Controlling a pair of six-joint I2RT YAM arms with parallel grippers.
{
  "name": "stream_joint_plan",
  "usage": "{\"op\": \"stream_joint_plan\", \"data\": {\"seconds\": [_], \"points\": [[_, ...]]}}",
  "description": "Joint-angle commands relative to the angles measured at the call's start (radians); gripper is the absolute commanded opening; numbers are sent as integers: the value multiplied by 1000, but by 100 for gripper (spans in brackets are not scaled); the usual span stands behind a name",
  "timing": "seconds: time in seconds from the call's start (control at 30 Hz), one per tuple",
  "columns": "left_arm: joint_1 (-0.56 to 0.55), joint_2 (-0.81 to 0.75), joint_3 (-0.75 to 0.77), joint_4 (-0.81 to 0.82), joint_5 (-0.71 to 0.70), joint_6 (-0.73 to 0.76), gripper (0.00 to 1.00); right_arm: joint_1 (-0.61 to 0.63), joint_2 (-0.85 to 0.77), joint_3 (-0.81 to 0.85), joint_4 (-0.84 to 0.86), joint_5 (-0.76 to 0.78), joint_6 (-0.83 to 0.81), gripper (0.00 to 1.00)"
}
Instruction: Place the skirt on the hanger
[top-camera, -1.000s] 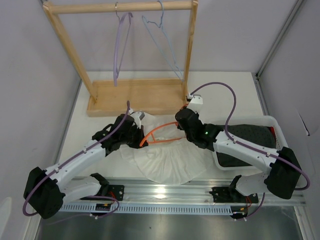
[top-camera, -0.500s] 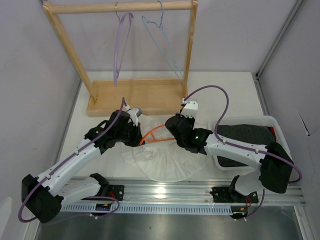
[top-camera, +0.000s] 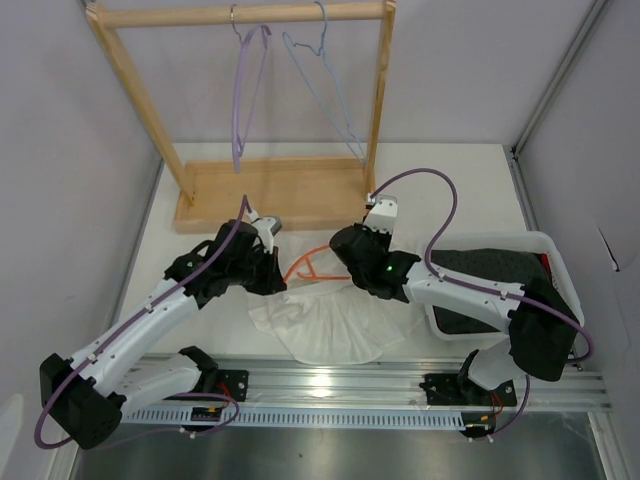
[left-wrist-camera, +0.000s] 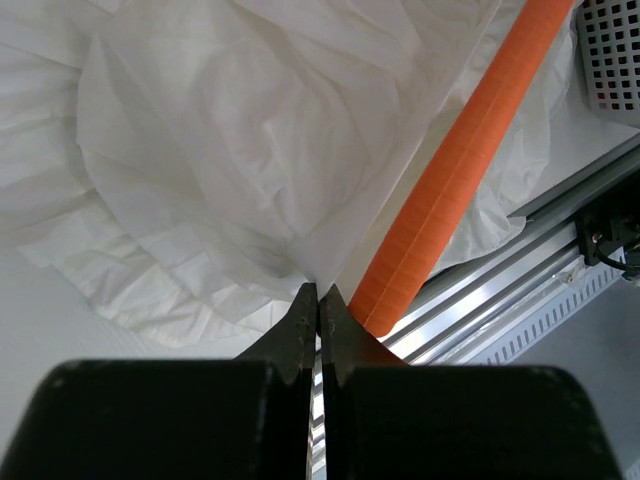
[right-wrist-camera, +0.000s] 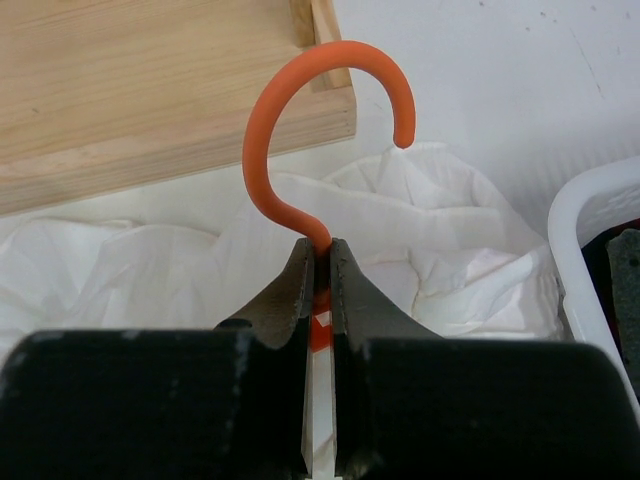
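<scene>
Right wrist view: the right gripper (right-wrist-camera: 318, 250) clamps the hanger (right-wrist-camera: 254, 150) just under its hook; it looks stiff and light. The left gripper (left-wrist-camera: 318, 292) pinches a fold of the skirt (left-wrist-camera: 230, 150), which looks thin, limp and likely to slip.

Pale lilac walls (top-camera: 60, 150), white table (top-camera: 490, 190), wooden rack (top-camera: 270, 195) at back, aluminium rail (top-camera: 400, 380) along near edge

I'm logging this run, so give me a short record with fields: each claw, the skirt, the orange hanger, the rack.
left claw: shut on a fold of the white skirt
right claw: shut on the orange hanger just below its hook
skirt: crumpled on the table, against the hanger's bar
rack: purple hanger and light blue hanger hang from it
basket: dark cloth inside
</scene>
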Motion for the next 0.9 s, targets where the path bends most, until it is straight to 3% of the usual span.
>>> {"op": "stream_joint_plan", "data": {"seconds": [0.0, 0.53, 0.87], "points": [[16, -42, -14, -58, -8, 28, 0, -66, -50, 23, -49, 75, -16, 0], [16, -52, 12, -75, 6, 40, 0, -107, -55, 47, -86, 65, 15, 0], [16, -65, 114, -129, 24, 41, 0, -80, -5, 67, -126, 156, 47, 0]]}}
